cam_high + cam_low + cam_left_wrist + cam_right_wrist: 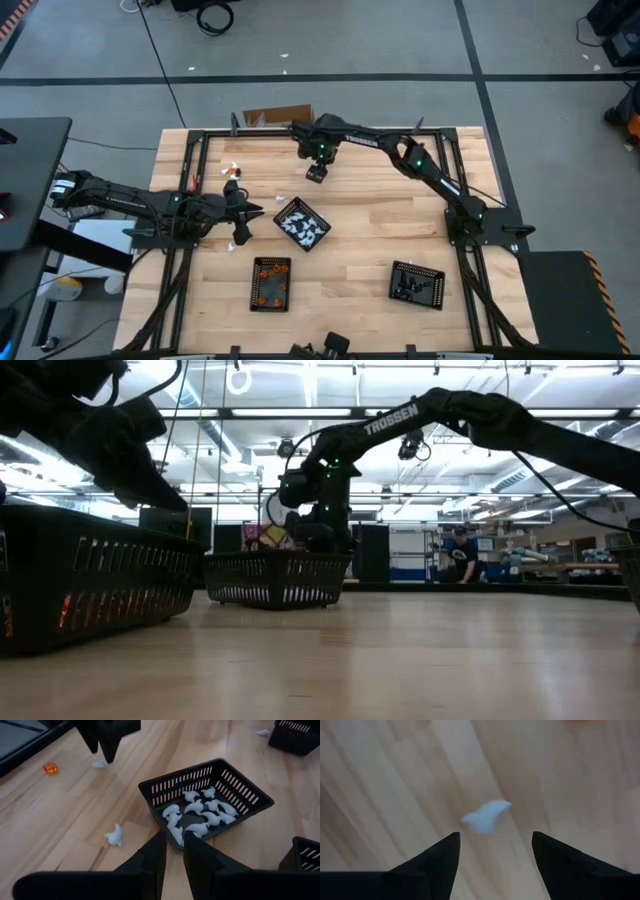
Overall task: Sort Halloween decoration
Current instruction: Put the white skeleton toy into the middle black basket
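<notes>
**Lining up on a stray white piece at the far side**

Our right gripper [495, 851] hangs over the far middle of the table [360, 235], jaws spread wide and empty, with a loose white piece [486, 816] lying on the wood just ahead of the fingertips. To take it cleanly, we should centre the piece between the fingers, come straight down until the tips nearly touch the wood, then close; it looks small and light, so a skewed approach would likely flick it away.

Our left gripper [174, 851] waits at the left, just beside the white tray [207, 805], fingers nearly together with a narrow gap; whether they pinch anything we cannot tell. That tray holds many white pieces. Another white piece [115, 836] lies on the table left of it, and an orange piece [49, 768] farther off. The orange tray [271, 283] sits near centre, the black tray [417, 284] near right. Sorting looks well along, with a few strays left.
</notes>
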Controlling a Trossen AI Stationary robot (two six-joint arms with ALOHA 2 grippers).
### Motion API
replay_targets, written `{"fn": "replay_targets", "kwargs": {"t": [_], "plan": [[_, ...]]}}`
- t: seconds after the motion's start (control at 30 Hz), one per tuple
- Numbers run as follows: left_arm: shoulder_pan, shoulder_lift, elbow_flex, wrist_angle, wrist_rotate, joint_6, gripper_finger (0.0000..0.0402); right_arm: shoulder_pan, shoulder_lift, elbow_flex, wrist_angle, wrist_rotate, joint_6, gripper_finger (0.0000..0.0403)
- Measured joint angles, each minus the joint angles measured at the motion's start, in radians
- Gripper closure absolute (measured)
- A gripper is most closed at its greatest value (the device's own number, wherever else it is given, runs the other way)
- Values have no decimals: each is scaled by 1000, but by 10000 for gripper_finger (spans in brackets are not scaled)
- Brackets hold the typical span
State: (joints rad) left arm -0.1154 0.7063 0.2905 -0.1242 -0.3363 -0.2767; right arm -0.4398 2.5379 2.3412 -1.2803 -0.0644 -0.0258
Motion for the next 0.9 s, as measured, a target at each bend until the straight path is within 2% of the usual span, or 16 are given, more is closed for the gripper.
{"fn": "replay_targets", "kwargs": {"t": [0.23,0.53,0.9], "plan": [[0,0,0,1,0,16,326,43,0,0,14,17,-27,162],[0,0,0,0,0,10,326,12,0,0,36,15,-15,172],[0,0,0,0,0,10,326,15,0,0,66,24,-97,177]]}}
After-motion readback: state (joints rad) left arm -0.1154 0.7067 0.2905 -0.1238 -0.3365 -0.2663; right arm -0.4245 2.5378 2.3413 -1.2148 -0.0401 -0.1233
